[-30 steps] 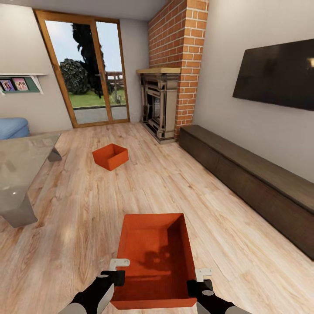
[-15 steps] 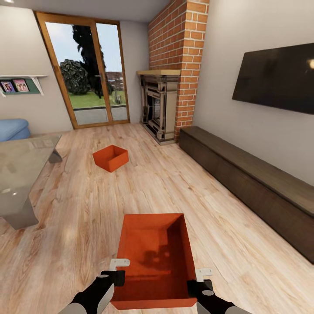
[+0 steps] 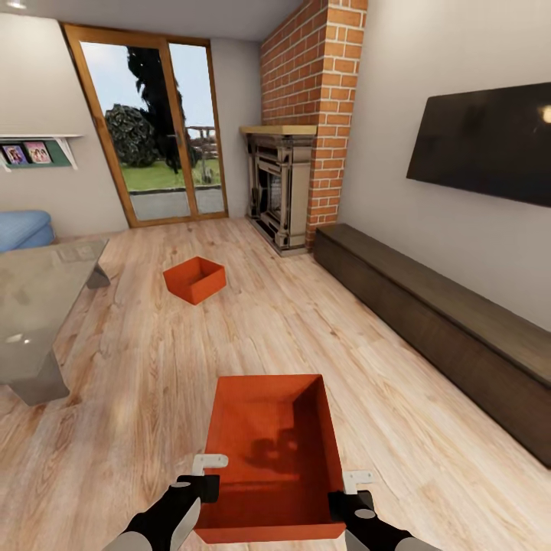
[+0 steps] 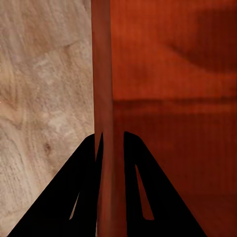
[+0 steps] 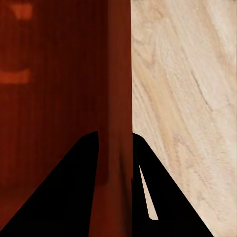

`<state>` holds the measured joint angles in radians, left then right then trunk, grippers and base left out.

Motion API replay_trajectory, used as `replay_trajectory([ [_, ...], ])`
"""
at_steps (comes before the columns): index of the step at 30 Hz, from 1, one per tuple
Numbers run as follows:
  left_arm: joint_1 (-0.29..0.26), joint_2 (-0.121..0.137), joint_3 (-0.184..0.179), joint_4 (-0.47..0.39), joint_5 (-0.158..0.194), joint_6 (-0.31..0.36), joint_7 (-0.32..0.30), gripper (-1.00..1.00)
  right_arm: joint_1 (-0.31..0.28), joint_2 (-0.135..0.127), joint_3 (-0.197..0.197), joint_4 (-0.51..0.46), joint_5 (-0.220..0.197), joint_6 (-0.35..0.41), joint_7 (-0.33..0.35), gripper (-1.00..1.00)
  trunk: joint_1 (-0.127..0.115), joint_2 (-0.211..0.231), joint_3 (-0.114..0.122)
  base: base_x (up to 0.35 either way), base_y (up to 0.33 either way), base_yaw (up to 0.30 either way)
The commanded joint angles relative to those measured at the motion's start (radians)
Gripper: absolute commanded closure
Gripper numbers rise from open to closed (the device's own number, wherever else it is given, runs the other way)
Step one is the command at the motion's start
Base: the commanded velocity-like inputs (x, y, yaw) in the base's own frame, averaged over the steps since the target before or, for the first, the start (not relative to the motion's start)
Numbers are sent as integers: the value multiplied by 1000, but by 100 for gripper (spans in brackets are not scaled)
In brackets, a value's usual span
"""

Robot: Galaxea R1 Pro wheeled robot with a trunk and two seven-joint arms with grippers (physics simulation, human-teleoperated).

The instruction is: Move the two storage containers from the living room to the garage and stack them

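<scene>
I am in the living room, over its light wood-plank floor (image 3: 153,367). One red-orange storage container (image 3: 268,451) hangs just in front of me, held by both arms. My left gripper (image 3: 200,478) is shut on its left wall (image 4: 103,98), and my right gripper (image 3: 348,490) is shut on its right wall (image 5: 118,74). In each wrist view the thin wall runs between the two dark fingers. The other storage container (image 3: 194,279) sits on the planks farther ahead, to the left, open side up and apart from everything. The garage is out of view.
A low grey table (image 3: 30,306) stands at the left with a blue sofa (image 3: 23,228) behind it. Along the right wall runs a long dark bench (image 3: 444,329) under a TV (image 3: 490,141). A brick fireplace (image 3: 279,187) and glazed doors (image 3: 153,122) close the far end.
The whole head view has shifted slightly, with the room's things sliding a little downward, so the camera moved. The held container stays in the same place between both shut grippers.
</scene>
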<state>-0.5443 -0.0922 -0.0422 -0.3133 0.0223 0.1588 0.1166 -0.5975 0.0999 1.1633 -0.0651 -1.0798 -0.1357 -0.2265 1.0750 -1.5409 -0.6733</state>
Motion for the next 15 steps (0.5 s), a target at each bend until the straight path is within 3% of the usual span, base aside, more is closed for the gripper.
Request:
replay_trajectory([
  [1, 0, 0, -13, 0, 24, 5, 0, 100, -1, 0, 10, -1, -5, -4, 2, 100, -4, 7, 2, 0, 0, 0],
  [15, 0, 0, -13, 0, 24, 5, 0, 100, -1, 0, 9, -1, -5, -5, -6, 100, -58, 105, 46, 0, 0, 0],
])
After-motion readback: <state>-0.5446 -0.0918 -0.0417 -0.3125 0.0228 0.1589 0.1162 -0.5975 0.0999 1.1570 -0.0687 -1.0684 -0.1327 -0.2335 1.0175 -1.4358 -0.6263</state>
